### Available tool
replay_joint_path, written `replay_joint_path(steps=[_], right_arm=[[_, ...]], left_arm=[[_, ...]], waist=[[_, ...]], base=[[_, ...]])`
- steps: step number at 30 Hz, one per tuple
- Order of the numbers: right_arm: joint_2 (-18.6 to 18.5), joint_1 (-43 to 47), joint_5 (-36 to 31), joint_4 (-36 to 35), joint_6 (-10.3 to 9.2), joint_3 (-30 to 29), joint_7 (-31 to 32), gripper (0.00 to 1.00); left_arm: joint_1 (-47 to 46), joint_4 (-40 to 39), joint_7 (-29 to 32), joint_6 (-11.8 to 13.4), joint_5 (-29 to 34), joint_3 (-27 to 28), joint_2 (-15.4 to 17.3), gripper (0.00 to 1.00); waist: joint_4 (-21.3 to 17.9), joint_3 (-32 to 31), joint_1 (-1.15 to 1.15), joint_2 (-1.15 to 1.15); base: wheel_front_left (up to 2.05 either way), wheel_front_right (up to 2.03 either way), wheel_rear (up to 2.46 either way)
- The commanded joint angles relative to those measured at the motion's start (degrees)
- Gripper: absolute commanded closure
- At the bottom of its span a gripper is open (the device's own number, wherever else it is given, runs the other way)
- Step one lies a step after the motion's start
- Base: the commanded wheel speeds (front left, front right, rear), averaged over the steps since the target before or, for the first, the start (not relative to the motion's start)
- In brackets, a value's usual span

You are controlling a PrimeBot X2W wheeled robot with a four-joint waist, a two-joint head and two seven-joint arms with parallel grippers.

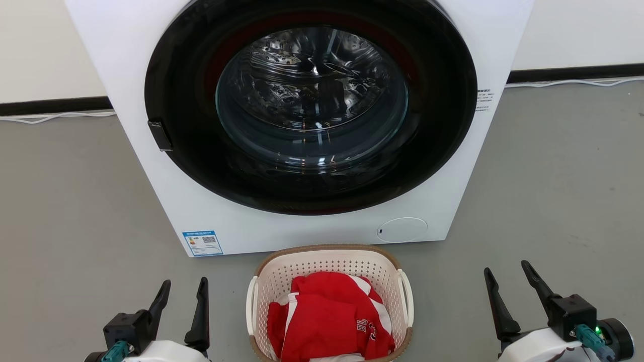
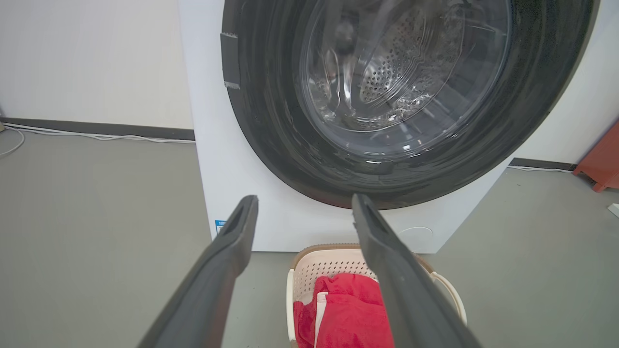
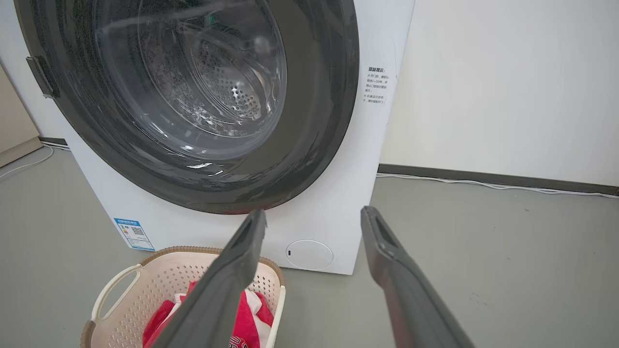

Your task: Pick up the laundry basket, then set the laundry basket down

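Laundry basket point(image 1: 322, 264): set on the floor point(image 1: 65, 201), just in front of the washing machine point(image 1: 126, 60) and between the two pincers. It is rounded-rectangular, of cream-white plastic, with walls pierced by rows of small holes and a rim banded in brown woven-look trim.
Handles: two smooth white loops are seen, one on the left side point(image 1: 250, 306) and one on the right point(image 1: 406, 296).
Contents: a crumpled red and white garment point(image 1: 327, 322) is heaped inside.
Left pincer point(image 1: 184, 281): spread, with nothing held. Its two long, dark, matt fingers taper to points. It is placed left of the basket, apart from it.
Right pincer point(image 1: 505, 267): spread and empty, right of the basket and well apart from it.
Washing machine: a smooth white boxy cabinet on the far side. A glossy black round door point(image 1: 191, 151) is fitted with bulging clear glass point(image 1: 312, 95), through which a perforated metal drum is seen.
Front details: a blue sticker point(image 1: 202, 243) is stuck at the lower left, and a round flush cover point(image 1: 401, 229) is set at the lower right.
Floor: grey, matt and even.
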Motion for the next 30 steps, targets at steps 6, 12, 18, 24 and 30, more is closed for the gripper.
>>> replay_joint_path(steps=[6,12,18,24,30], right_arm=[[-0.4,-1.33,-0.32,-1.06,0.4,1.16,-0.79,0.0],[-0.44,-1.47,-0.33,-1.1,0.4,1.19,-0.79,0.0],[-0.23,-1.63,-0.01,-1.8,0.4,0.78,-0.79,0.0],[0.48,-2.35,0.32,-2.12,0.4,-0.25,-0.79,0.0],[1.36,-4.15,-0.22,-1.67,0.4,-0.89,-0.79,0.0]], left_arm=[[-1.6,-1.05,-0.77,-0.33,-0.05,1.65,0.66,0.0],[-1.8,-0.78,-0.77,-0.33,-0.02,1.64,0.66,0.0],[-2.01,-0.66,-0.77,-0.33,-0.22,1.5,0.66,0.0],[-2.66,-0.33,-0.77,-0.33,-0.4,1.19,0.66,0.0],[-4.62,0.52,-0.77,-0.3,-0.39,0.37,0.66,0.0]], waist=[[-0.06,0.09,0.0,0.0],[0.01,0.2,0.0,0.0],[0.14,0.46,0.0,0.0],[0.25,1.6,0.0,0.0],[0.38,3.86,0.0,0.0]], base=[[0.0,0.0,0.0],[0.0,0.0,0.0],[0.0,0.0,0.0],[0.0,0.0,0.0],[0.0,0.0,0.0]])
